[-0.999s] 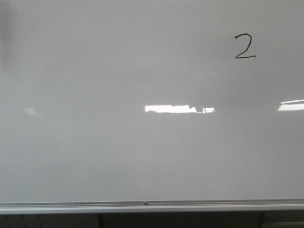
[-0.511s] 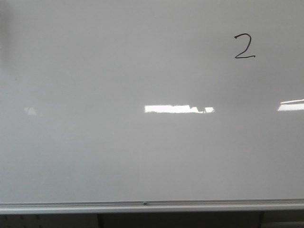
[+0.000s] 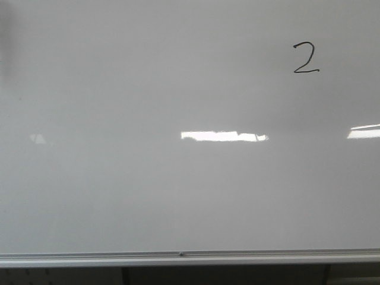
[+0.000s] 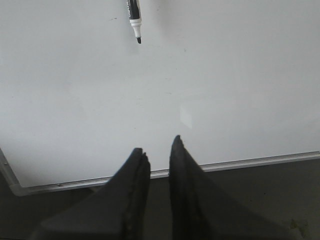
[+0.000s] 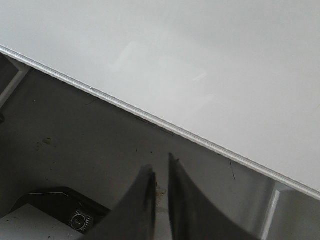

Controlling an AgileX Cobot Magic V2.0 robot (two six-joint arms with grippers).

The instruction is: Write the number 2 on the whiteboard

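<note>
On whiteboard (image 3: 148,196): number 2 (image 3: 306,58) upright, base stroke level | left tool (image 4: 157,150), right tool (image 5: 160,172) clenched, empty

You'll find almost nothing different across the front view: only the bright reflection (image 3: 224,136) at the middle of the whiteboard (image 3: 148,196) has changed, its broken end toward 3 o'clock closing up into a more continuous strip.

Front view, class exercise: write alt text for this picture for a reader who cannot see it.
A small black handwritten number 2 sits near the upper right of a large glossy whiteboard that fills almost the whole picture. Bright rectangular light reflections cross the board's middle, and a silver rail runs along its lower edge. No robot arm or marker appears.
</note>
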